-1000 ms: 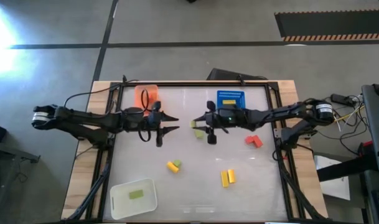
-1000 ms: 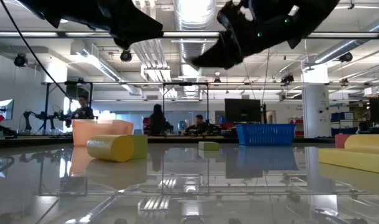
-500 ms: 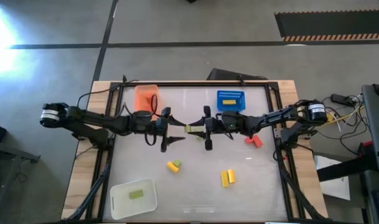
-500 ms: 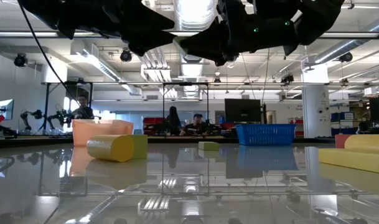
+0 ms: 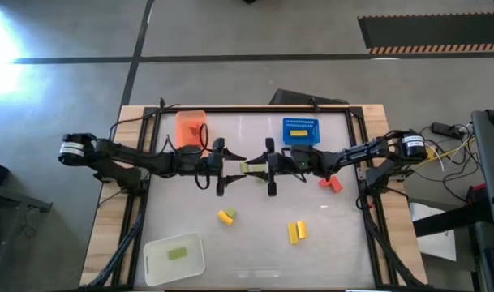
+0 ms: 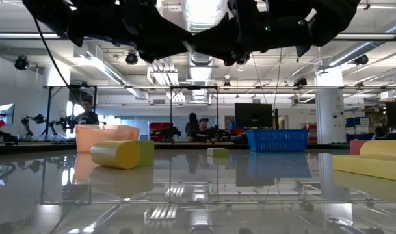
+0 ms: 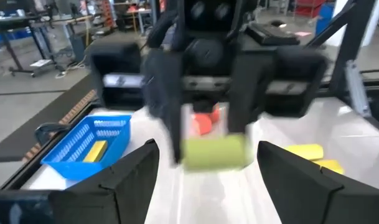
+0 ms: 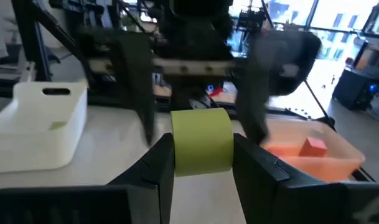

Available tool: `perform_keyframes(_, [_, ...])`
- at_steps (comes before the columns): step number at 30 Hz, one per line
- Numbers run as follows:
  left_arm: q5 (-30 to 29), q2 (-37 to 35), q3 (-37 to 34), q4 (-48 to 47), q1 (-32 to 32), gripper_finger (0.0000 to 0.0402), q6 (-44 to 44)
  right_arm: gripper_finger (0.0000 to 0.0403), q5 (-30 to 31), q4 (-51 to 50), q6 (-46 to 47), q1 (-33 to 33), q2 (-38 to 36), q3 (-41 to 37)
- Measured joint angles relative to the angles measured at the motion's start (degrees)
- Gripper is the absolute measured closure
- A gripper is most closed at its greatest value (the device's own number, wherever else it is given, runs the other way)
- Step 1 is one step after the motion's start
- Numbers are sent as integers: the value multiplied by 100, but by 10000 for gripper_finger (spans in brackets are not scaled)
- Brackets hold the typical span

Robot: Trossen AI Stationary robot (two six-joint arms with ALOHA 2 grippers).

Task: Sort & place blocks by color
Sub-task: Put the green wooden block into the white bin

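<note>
A light green block (image 5: pixel 248 167) hangs above the table's middle, held by my right gripper (image 5: pixel 255 167), which reaches in level from the table's right. My left gripper (image 5: pixel 237 165) faces it from the left and is open. Its two fingers (image 7: pixel 134 175) stand on either side of the block's free end (image 7: pixel 215 153) without touching it. The right wrist view shows the block (image 8: pixel 201 140) between my right gripper's fingers, with the left gripper's fingers (image 8: pixel 137 87) beyond it and wider apart than the block. My right gripper pinches the green block by its two sides (image 8: pixel 180 155) between its two fingers. The fingers come level from the table's right and lie along the block. The block sticks out level past the fingertips toward my left gripper, lifted clear of the table.
On the table lie a yellow and a green block (image 5: pixel 225 215), two yellow blocks (image 5: pixel 296 231) and red blocks (image 5: pixel 330 183). A white tray (image 5: pixel 153 264) at the near left holds a green block. An orange tray (image 5: pixel 191 123) and a blue tray (image 5: pixel 301 123) stand at the far side.
My right gripper has carried the green block toward the table's left, then held still. My left gripper has moved toward the table's right and a little down, so that its fingers now stand on either side of the block's free end.
</note>
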Motion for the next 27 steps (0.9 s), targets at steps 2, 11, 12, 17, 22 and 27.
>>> perform_keyframes(2, [-8,-16,0,31,-4,146,92,288,-4,3,-5,1,1,3])
perform_keyframes(11, [-201,-3,0,109,-13,147,398,288,5,-18,-35,-5,2,3])
perform_keyframes(12, [-201,5,0,114,-13,150,398,288,5,-18,-37,-5,2,3])
perform_keyframes(17, [-197,26,0,113,-13,192,399,288,19,-15,-50,-5,2,3])
perform_keyframes(22, [-194,26,-7,103,-13,268,403,288,40,-54,-54,-9,2,3])
perform_keyframes(27, [-144,24,-9,70,-13,289,366,278,122,-135,-137,0,2,1])
